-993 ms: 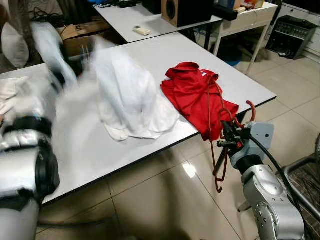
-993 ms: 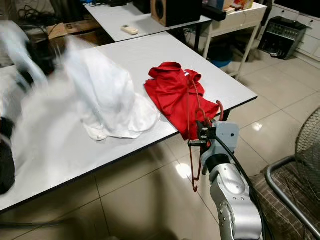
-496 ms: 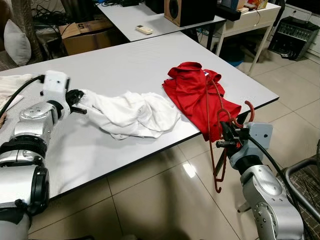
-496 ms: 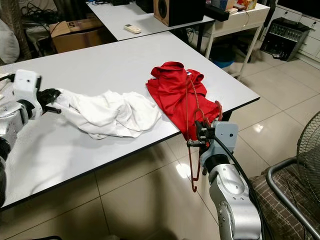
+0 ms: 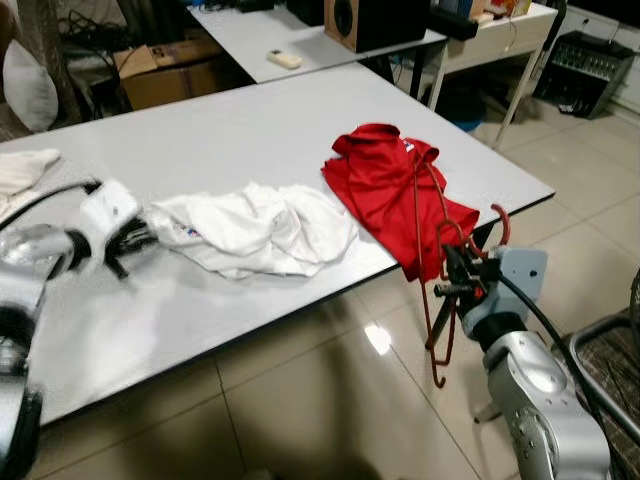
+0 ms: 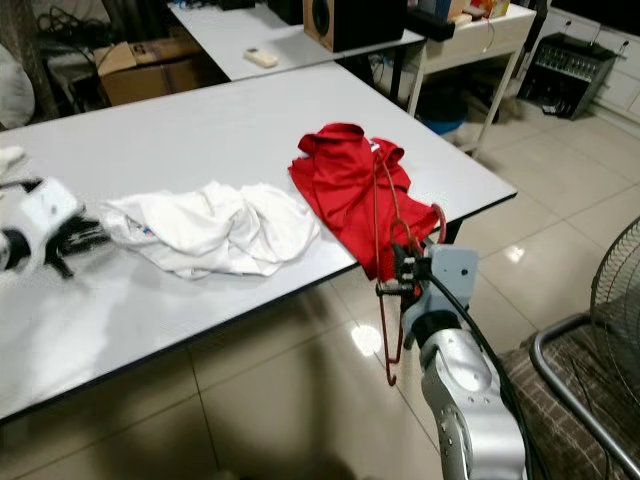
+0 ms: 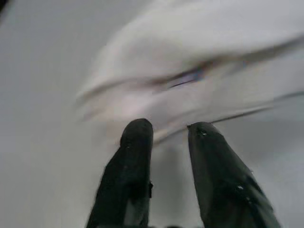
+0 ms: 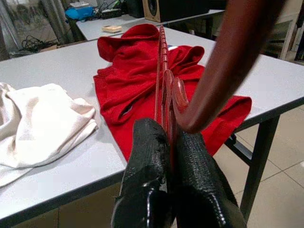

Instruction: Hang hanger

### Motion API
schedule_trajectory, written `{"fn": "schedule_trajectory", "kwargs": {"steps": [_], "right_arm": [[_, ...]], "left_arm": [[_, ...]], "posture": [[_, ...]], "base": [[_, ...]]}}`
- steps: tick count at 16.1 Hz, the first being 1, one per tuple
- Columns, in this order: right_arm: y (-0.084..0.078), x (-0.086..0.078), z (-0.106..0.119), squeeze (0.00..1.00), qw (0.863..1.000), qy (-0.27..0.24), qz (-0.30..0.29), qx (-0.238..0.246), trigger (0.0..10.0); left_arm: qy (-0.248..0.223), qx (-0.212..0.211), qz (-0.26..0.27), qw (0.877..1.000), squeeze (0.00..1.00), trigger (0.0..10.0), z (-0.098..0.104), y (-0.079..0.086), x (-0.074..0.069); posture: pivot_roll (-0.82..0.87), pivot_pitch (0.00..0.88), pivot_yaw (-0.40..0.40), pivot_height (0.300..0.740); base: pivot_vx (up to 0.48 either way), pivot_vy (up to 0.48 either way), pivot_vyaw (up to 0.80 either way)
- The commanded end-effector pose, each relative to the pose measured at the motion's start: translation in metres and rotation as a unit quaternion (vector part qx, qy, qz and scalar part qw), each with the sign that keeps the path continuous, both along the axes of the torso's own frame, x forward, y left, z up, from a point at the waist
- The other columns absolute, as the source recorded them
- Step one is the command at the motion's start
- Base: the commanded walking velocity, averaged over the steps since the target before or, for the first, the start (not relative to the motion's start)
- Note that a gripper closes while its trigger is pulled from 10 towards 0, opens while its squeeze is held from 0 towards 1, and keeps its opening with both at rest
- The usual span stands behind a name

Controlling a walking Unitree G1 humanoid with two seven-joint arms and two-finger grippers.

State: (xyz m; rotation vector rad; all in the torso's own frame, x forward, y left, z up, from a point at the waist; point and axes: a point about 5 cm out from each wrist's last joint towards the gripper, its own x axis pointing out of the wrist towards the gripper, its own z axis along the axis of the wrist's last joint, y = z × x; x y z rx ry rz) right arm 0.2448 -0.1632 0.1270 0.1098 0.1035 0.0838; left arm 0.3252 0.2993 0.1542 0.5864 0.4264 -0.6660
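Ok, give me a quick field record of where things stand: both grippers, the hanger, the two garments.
right gripper: shut on the red hanger, off the table's front edge
red hanger: held in the air in front of the red shirt, partly hanging below the table edge
left gripper: open, beside the white garment, blurred
white garment: crumpled on the table, left of the red shirt
hanging: not yet done

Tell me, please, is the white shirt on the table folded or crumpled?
Crumpled. The white shirt lies in a loose, wrinkled heap on the table, beside the red shirt, with no neat folds showing.
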Motion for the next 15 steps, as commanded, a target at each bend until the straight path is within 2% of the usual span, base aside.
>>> {"fn": "schedule_trajectory", "kwargs": {"steps": [1, 2, 3, 4, 5, 6, 8, 10, 12, 14, 15], "right_arm": [[0.0, 0.0, 0.001, 0.0, 1.0, 0.0, 0.007, 0.0, 10.0], [0.001, 0.0, 0.001, 0.0, 1.0, 0.0, 0.01, 0.0, 10.0], [0.002, 0.0, 0.001, 0.0, 1.0, 0.0, 0.012, 0.0, 10.0], [0.004, 0.0, 0.001, 0.0, 1.0, -0.002, 0.018, -0.004, 10.0], [0.004, -0.001, 0.002, 0.0, 1.0, -0.004, 0.023, -0.007, 10.0], [0.004, -0.001, 0.003, 0.0, 1.0, -0.006, 0.025, -0.008, 10.0], [0.003, -0.001, 0.003, 0.0, 1.0, -0.007, 0.026, -0.01, 10.0], [0.003, 0.001, 0.005, 0.0, 0.999, -0.009, 0.03, -0.012, 10.0], [0.004, 0.002, 0.005, 0.0, 0.999, -0.009, 0.032, -0.013, 10.0], [0.003, 0.002, 0.005, 0.0, 0.999, -0.009, 0.033, -0.013, 10.0], [0.003, 0.002, 0.005, 0.0, 0.999, -0.009, 0.033, -0.013, 10.0]], "left_arm": [[-0.005, -0.033, -0.059, 0.998, 1.0, 10.0, 0.01, -0.021, 0.001], [-0.007, -0.066, -0.104, 0.992, 1.0, 10.0, 0.01, -0.046, -0.004], [-0.006, -0.079, -0.122, 0.989, 0.5, 10.0, 0.004, -0.062, -0.007], [0.0, -0.072, -0.131, 0.989, 0.0, 10.0, -0.008, -0.076, -0.01], [-0.01, -0.061, -0.131, 0.99, 0.0, 10.0, -0.015, -0.084, -0.011], [-0.042, -0.057, -0.108, 0.992, 0.0, 10.0, -0.018, -0.09, -0.008], [-0.084, -0.047, -0.072, 0.993, 0.0, 10.0, -0.019, -0.094, -0.006], [-0.121, -0.008, -0.043, 0.992, 0.0, 10.0, -0.02, -0.096, -0.006], [-0.138, -0.001, -0.022, 0.99, 0.0, 8.4, -0.019, -0.097, -0.006], [-0.143, 0.009, -0.023, 0.989, 0.0, 8.4, -0.021, -0.097, -0.006], [-0.138, 0.017, -0.025, 0.99, 0.0, 4.9, -0.025, -0.099, -0.007]], "posture": [[-0.1, 0.0, 0.055, 0.74], [-0.1, 0.0, 0.053, 0.74], [-0.1, 0.0, 0.051, 0.74], [-0.1, 0.0, 0.052, 0.74], [-0.1, 0.0, 0.049, 0.74], [-0.1, 0.0, 0.048, 0.74], [-0.1, 0.0, 0.037, 0.74], [-0.1, 0.0, 0.029, 0.74], [-0.1, 0.0, 0.028, 0.74], [-0.1, 0.0, 0.027, 0.74], [-0.1, 0.0, 0.027, 0.74]], "base": [[0.0, 0.0, 0.0], [0.0, 0.0, 0.0], [0.0, 0.0, 0.0], [0.0, 0.0, 0.0], [0.0, 0.0, 0.0], [0.0, 0.0, 0.0], [0.0, 0.0, 0.0], [0.0, 0.0, 0.0], [0.0, 0.0, 0.0], [0.0, 0.0, 0.0], [0.0, 0.0, 0.0]]}}
